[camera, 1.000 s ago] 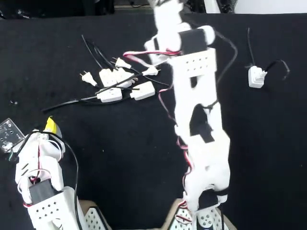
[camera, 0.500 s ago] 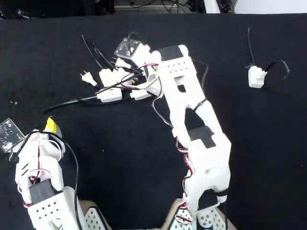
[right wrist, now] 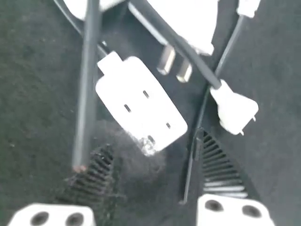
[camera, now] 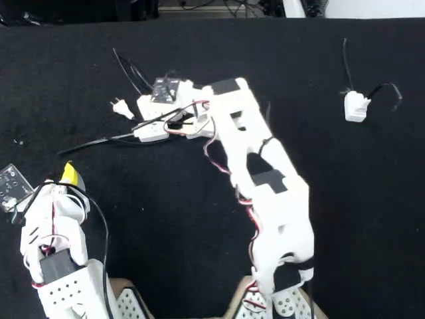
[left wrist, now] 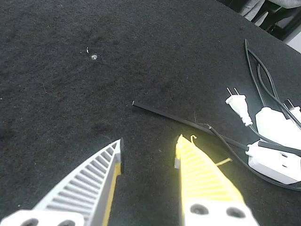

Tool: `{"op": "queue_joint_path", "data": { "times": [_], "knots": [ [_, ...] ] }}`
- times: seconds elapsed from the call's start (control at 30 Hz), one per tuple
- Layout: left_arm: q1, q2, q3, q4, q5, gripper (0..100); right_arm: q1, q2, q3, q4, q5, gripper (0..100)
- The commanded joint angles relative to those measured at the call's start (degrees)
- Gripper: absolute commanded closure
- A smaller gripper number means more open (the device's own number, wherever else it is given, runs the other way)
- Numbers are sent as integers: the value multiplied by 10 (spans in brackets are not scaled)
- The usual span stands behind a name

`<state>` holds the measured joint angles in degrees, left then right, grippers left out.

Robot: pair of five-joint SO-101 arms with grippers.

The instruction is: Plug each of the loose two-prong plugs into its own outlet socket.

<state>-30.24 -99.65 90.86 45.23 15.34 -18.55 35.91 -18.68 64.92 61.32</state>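
High view: the right arm (camera: 262, 166) is stretching over the black table (camera: 133, 219) to the heap of white blocks and cords (camera: 159, 116); the left arm (camera: 53, 226) is resting near the table's front corner, well apart from the heap.
Right gripper (right wrist: 153, 146): its fingers are standing spread, gripping nothing, low over the cloth.
Outlet block (right wrist: 141, 110): it is lying just ahead of these fingers, its near end reaching into the gap, slots facing up, its long axis running slantwise across the gap.
Loose plug (right wrist: 233, 110): it is lying just beside one fingertip (right wrist: 207, 150), outside the gap, its prongs pointing away from the outlet block.
Black cord (right wrist: 87, 70): it is running close along the block's other side, toward the other finger.
Left gripper (left wrist: 148, 150): its fingers are also standing apart, empty, over bare cloth.
Second plug (left wrist: 237, 106): it is lying ahead of the left gripper, near the heap, prongs pointing away from it.
Nearer arm: the right one, clearly.
Coming move, as I am judging it: the right gripper is needing to close on the outlet block and then move it.
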Motion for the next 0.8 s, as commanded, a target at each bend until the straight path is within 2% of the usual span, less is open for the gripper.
{"op": "queue_joint_path", "data": {
  "times": [0.0, 0.3, 0.43, 0.5, 0.57, 0.67, 0.77],
  "knots": [
    [-3, -5, -27, -12, 4, 809, -22, -4, -5, -11, 9, 782],
    [-3, -5, -27, -12, 4, 809, -34, 46, -37, 13, 10, 782],
    [-3, -5, -27, -12, 4, 809, -35, 58, -38, 47, 53, 791],
    [-3, -5, -27, -12, 4, 809, -35, 49, -39, 68, 55, 855],
    [-3, -5, -27, -12, 4, 809, -36, 28, -38, 94, 54, 975],
    [-3, -5, -27, -12, 4, 809, -37, -19, -33, 148, 45, 975],
    [-3, -5, -27, -12, 4, 809, -52, -66, -22, 201, -10, 987]
  ]
}}
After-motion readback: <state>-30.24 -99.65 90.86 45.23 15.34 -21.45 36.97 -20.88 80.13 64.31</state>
